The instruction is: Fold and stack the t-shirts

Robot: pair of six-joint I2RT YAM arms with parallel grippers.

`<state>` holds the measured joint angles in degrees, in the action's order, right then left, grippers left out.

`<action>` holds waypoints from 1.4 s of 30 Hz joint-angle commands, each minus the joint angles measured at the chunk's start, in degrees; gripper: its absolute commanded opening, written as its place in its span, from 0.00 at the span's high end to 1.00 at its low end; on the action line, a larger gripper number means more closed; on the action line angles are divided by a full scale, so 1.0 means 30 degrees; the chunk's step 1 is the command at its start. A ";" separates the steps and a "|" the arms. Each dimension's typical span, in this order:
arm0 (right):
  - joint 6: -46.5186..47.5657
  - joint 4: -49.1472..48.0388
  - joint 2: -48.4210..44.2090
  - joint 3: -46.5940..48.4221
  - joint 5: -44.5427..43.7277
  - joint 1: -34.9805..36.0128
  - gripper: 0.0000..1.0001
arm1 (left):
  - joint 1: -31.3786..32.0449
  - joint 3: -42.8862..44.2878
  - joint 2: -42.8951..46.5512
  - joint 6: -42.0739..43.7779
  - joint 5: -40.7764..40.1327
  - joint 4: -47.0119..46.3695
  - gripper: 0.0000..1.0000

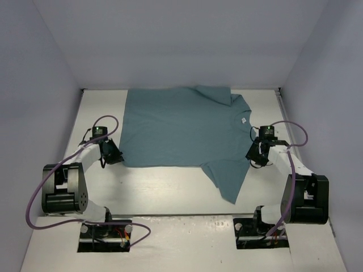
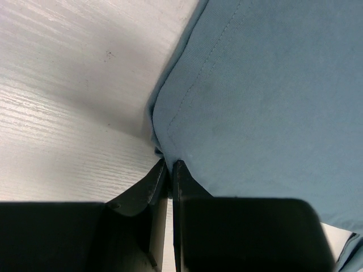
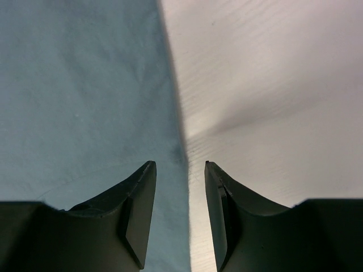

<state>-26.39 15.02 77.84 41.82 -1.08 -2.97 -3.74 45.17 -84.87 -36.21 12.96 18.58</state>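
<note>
A teal-blue t-shirt [image 1: 181, 127] lies spread flat across the far half of the table, collar to the right, with a small white label [image 1: 242, 120] showing inside it. One sleeve hangs toward the near edge. My left gripper [image 1: 116, 156] is at the shirt's near-left corner. In the left wrist view it [image 2: 169, 163] is shut on the hemmed corner of the t-shirt [image 2: 272, 102]. My right gripper [image 1: 253, 156] sits at the shirt's right side by the sleeve. In the right wrist view it [image 3: 178, 164] is open, straddling the edge of the t-shirt [image 3: 79, 90], one finger over cloth and one over table.
The white table [image 1: 159, 187] is boxed in by pale walls on the left, the right and the back. Both arm bases and their purple cables stand at the near edge.
</note>
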 commanded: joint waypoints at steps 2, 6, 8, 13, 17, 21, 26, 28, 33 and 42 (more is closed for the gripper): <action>0.0945 -0.0933 0.0525 0.0526 0.1296 -0.0551 0.63 | -0.0129 0.0712 0.1324 0.0086 0.0315 -0.0604 1.00; 0.1005 -0.1211 0.0814 0.0478 0.1657 -0.0675 0.63 | -0.0129 0.0711 0.1731 0.0164 0.0304 -0.0242 1.00; 0.1087 -0.1303 0.1031 0.0425 0.1773 -0.0703 0.63 | -0.0129 0.0653 0.1924 0.0203 0.0304 -0.0145 1.00; 0.1037 -0.1517 0.1498 0.0126 0.2259 -0.1028 0.63 | -0.0157 0.0328 0.2012 0.0261 0.0279 -0.0013 1.00; 0.0904 -0.1665 0.1679 -0.0177 0.2574 -0.1169 0.63 | -0.0158 0.0325 0.1981 0.0291 0.0374 -0.0005 1.00; 0.0545 -0.1626 0.1459 -0.0687 0.2976 -0.1236 0.63 | -0.0158 0.0447 0.2039 0.0331 0.0431 0.0081 1.00; 0.0391 -0.1605 0.1580 -0.0933 0.3056 -0.1264 0.63 | -0.0158 0.0556 0.2011 0.0464 0.0455 0.0135 1.00; 0.0419 -0.1621 0.1810 -0.0758 0.3054 -0.1265 0.63 | -0.0173 0.0574 0.1937 0.0511 0.0514 0.0178 1.00; 0.0429 -0.1626 0.2245 -0.0748 0.3309 -0.1265 0.71 | -0.0305 0.0608 0.1961 0.0526 0.0612 0.0242 1.00; 0.0029 -0.1472 0.0796 -0.1324 0.3174 -0.1265 1.00 | -0.0548 0.0871 0.2438 0.0594 0.0728 0.0592 1.00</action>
<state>-25.55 9.08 82.89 38.87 8.79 -6.42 -4.60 45.17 -80.41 -35.48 14.32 20.19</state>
